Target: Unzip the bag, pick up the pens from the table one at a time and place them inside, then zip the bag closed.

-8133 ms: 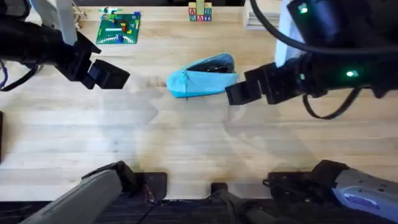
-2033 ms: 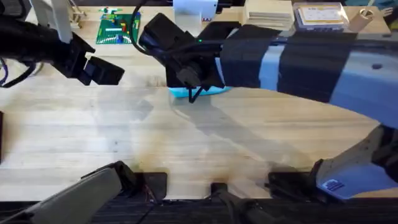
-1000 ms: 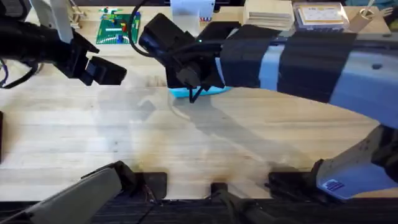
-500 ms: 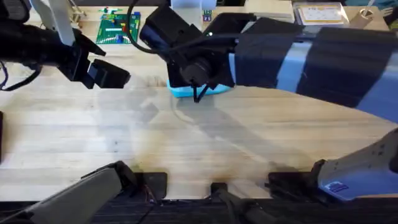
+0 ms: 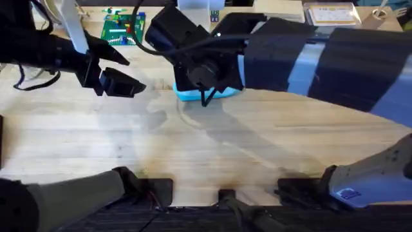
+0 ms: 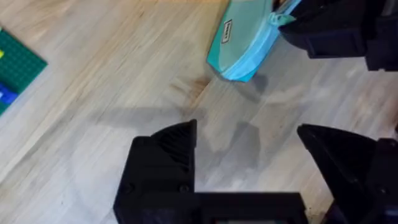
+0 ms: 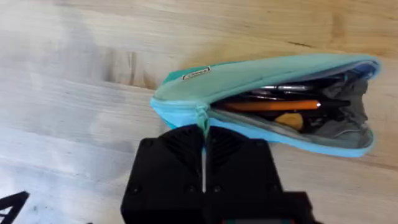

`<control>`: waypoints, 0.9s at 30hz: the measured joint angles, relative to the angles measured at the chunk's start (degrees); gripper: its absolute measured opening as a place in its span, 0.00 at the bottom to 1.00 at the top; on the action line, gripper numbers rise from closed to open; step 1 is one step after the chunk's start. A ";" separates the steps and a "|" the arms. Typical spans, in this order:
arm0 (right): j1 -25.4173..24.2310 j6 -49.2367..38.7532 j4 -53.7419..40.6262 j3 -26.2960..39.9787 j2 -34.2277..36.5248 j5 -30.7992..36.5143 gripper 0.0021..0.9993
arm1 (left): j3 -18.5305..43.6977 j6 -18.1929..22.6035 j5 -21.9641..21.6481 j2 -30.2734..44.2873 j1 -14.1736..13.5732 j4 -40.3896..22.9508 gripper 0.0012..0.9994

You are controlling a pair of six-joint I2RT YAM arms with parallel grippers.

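The light blue bag (image 7: 249, 74) lies on the wooden table (image 5: 212, 161) with its zipper open along most of its length. Inside it I see the pens: an orange-ended one (image 7: 273, 105) and a dark one (image 7: 283, 88). My right gripper (image 7: 204, 134) is at the bag's left end, shut on the zipper pull tab (image 7: 201, 117). In the overhead view the right arm (image 5: 290, 58) covers most of the bag (image 5: 193, 95). My left gripper (image 6: 249, 134) hovers open over bare table, left of the bag (image 6: 242, 43) and apart from it.
A green brick baseplate (image 5: 122, 29) lies at the back left, also seen in the left wrist view (image 6: 15, 68). Letter blocks (image 5: 209, 11) and flat boxes (image 5: 322, 13) stand along the back edge. The front half of the table is bare wood.
The left gripper has moved right, toward the bag. The right arm, which stood right of the bag 8 s ago, stays over the bag's left end.
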 joint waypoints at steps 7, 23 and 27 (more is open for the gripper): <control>0.00 0.00 0.00 0.00 0.00 0.02 0.03 | 0.00 5.02 4.54 4.14 0.00 -0.22 0.99; 0.00 0.00 0.00 0.00 0.00 0.02 0.03 | 0.00 19.80 15.12 17.85 0.00 -0.52 0.99; 0.00 0.00 0.16 0.00 0.00 0.02 0.03 | 0.00 22.65 17.28 21.05 0.00 0.71 0.99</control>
